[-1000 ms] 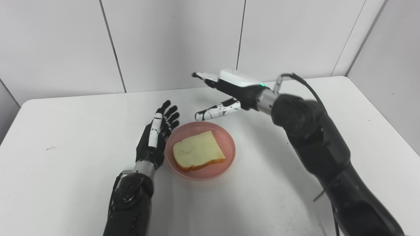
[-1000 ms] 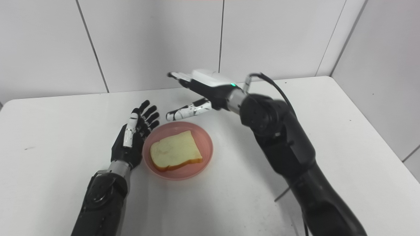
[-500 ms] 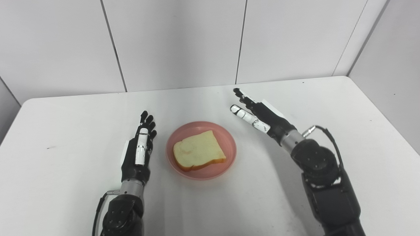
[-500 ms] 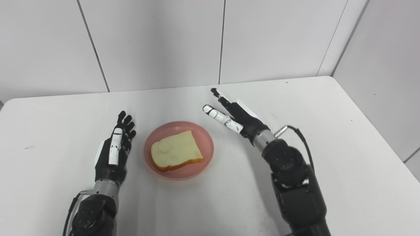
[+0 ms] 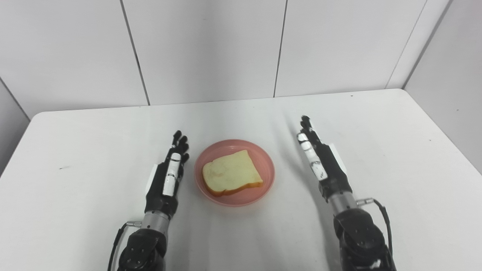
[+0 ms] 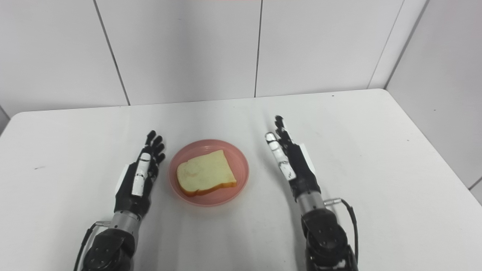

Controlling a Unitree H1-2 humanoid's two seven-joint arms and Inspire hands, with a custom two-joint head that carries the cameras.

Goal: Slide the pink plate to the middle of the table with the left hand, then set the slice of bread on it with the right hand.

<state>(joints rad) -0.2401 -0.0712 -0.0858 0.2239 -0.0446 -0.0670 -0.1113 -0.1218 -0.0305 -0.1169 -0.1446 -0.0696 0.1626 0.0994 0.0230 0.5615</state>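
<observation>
Left eye view: pink plate (image 5: 234, 172) sitting near the middle of the white table (image 5: 75, 210), slice of bread (image 5: 231, 178) lying flat inside it, crust toward 5 o'clock; left hand (image 5: 165, 180) resting just beside the plate at 9 o'clock, not touching it, fingers straight and slightly spread, holding nothing; right hand (image 5: 324, 165) at 3 o'clock, well apart from the plate, fingers stretched out close together toward 12 o'clock, likewise empty; both steps look done, judging by how things lie; nothing left but to pull both arms clear toward 6 o'clock without nudging the rim; forearms cut off by the bottom edge.

Right eye view: same layout, plate (image 6: 209, 172) and bread (image 6: 205, 178) shifted a little toward 9 o'clock in the frame; left hand (image 6: 137, 184) seen edge-on, palm side hidden, fingertips bunched and hard to separate; right hand (image 6: 293, 165) also edge-on, thumb hard to make out; impossible to tell whether either hand rests on the table or hovers above it; underside of the bread hidden.
</observation>
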